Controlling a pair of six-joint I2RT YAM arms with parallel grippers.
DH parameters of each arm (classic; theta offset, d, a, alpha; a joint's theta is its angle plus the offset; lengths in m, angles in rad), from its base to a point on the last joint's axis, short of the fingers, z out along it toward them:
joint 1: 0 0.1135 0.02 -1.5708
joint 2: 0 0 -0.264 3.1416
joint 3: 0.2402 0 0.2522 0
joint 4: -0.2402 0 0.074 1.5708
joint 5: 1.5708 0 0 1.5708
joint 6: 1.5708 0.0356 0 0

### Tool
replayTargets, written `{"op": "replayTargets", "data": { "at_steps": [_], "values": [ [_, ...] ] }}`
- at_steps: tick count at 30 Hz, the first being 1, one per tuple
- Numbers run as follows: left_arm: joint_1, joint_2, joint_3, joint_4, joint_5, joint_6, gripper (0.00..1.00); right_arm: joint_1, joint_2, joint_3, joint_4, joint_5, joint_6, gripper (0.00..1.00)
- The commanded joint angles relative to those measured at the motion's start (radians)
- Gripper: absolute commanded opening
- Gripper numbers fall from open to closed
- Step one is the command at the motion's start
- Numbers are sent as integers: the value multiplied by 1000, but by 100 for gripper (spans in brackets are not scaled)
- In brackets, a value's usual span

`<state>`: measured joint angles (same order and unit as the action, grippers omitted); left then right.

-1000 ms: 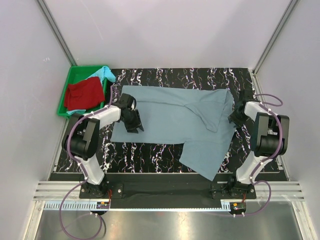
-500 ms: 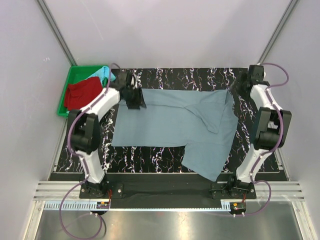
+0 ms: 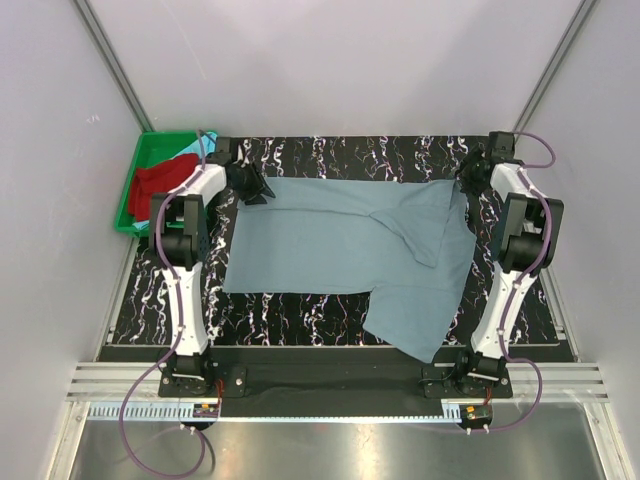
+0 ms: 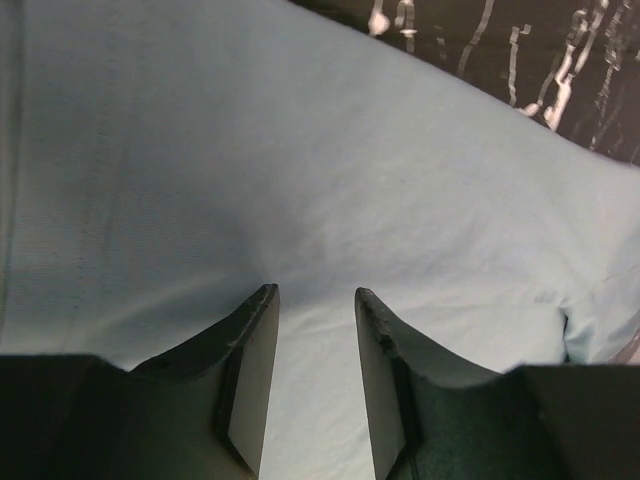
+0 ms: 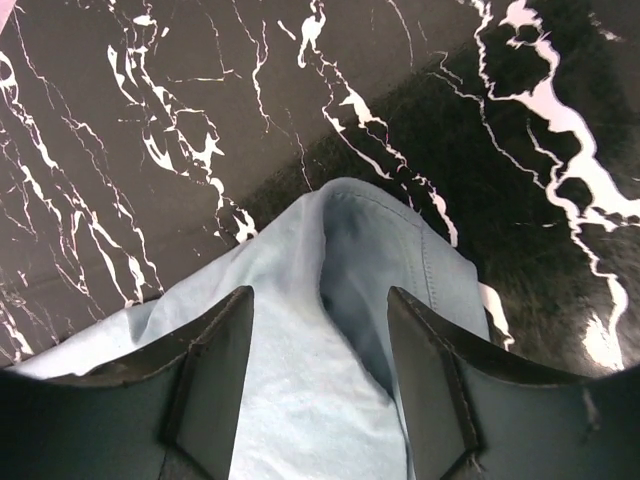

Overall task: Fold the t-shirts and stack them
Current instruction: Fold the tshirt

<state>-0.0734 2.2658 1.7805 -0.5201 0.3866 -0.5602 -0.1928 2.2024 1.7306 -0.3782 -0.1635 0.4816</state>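
A large grey-blue t-shirt [image 3: 330,240] lies spread on the black marbled table [image 3: 300,310], one flap folded over its right half. My left gripper [image 3: 252,186] is at its far left corner. In the left wrist view it [image 4: 315,293] stands open just above the flat cloth [image 4: 300,150]. My right gripper [image 3: 470,178] is at the far right corner. In the right wrist view it [image 5: 320,292] is open, with a raised fold of the shirt's corner [image 5: 350,260] between its fingers. A red t-shirt [image 3: 150,185] and a turquoise one [image 3: 196,152] lie in the tray.
The green plastic tray [image 3: 150,140] stands off the table's far left corner, close to my left arm. Pale walls close in the table at the back and on both sides. The shirt's near right part reaches just past the table's front edge [image 3: 420,350].
Both arms have stretched away from me, from the shirt's side edges to its two far corners. The shirt itself has barely shifted.
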Motion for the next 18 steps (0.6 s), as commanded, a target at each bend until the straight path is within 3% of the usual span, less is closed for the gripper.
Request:
{"op": "replayTargets", "data": {
  "at_steps": [1,9,10,13,16,18],
  "values": [
    [18,-6,16,65,43,-63,40,-19,22,58,42,-45,35,62],
    [67,21,-29,65,44,-124,40,-40,91,81,78,-73,97,56],
    [72,26,-29,65,47,-125,40,-46,97,86,85,-80,101,47],
    [72,38,-26,65,54,-127,40,-56,114,86,105,-108,127,32],
    [72,46,-27,63,57,-124,40,-63,114,70,120,-100,143,28],
    [72,51,-29,61,55,-118,40,-71,109,55,122,-76,141,13]
  ]
}}
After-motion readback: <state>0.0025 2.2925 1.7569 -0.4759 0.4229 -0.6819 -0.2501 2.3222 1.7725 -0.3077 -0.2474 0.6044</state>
